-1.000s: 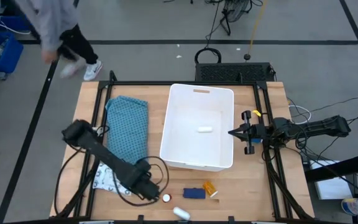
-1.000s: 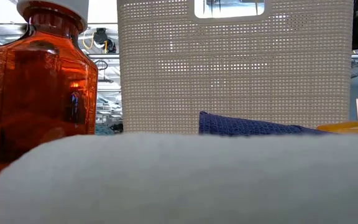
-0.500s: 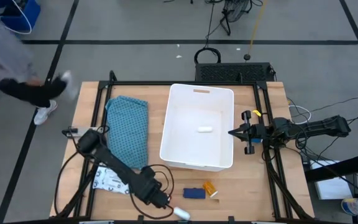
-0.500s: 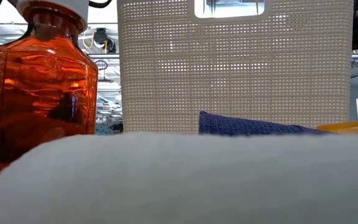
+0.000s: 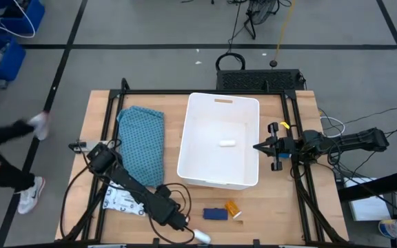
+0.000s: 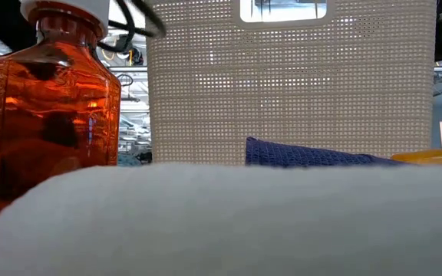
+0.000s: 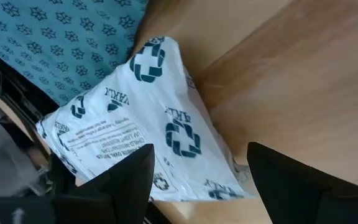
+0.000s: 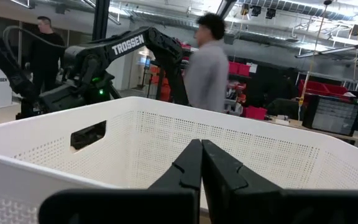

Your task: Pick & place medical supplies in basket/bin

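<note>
The white tub [image 5: 185, 138] stands mid-table with one small white tube [image 5: 227, 143] lying inside. The printed packet [image 5: 119, 201] lies flat near the left edge. The blue piece [image 5: 216, 213], orange pill bottle [image 5: 231, 207] and another white tube [image 5: 200, 235] lie by the near edge. The red bottle [image 6: 48, 100] stands upright there. My left arm [image 5: 140, 193] slants over the near-left table. Its open gripper [image 7: 199, 149] hangs above the packet [image 7: 154, 124], touching nothing. My right gripper [image 5: 256, 147] is shut and level at the tub's right rim.
A teal patterned cloth [image 5: 143, 145] lies left of the tub. Black frame rails [image 5: 105, 138] run along the table's sides, and loose cables [image 5: 178, 193] loop beside my left arm. A person [image 5: 5, 165] moves on the floor past the left edge.
My left arm has stretched toward the table's near right, and its outer end now covers the red bottle's cap in the high view. The right arm kept still. The person has walked from the far-left corner down along the left side.
</note>
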### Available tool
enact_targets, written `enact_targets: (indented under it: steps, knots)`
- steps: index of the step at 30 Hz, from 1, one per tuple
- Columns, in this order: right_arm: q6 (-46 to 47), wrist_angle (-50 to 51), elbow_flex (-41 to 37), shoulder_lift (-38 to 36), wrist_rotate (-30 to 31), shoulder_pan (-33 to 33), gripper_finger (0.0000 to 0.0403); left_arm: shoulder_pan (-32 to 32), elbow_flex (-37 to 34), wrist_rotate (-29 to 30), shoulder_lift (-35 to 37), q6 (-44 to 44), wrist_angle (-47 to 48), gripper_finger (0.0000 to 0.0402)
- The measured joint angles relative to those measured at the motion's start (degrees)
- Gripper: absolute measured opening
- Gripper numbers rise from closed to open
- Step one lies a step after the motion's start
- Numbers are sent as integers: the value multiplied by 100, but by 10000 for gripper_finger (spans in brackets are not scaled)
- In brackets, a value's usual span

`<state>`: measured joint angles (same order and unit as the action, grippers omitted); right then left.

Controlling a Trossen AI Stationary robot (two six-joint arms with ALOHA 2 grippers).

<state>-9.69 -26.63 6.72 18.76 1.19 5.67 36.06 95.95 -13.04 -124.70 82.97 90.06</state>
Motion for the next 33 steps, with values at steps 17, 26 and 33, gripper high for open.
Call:
enact_targets:
  steps: [17,26,33]
  knots:
    - [24,-9,0,0,-2,0,0,8,-647,-299,14,-797,-515,72]
    - [24,-9,0,0,-4,2,0,84,26,-312,189,-1395,-128,3]
    - [22,-13,0,0,-4,2,0,243,744,478,861,-896,-28,2]
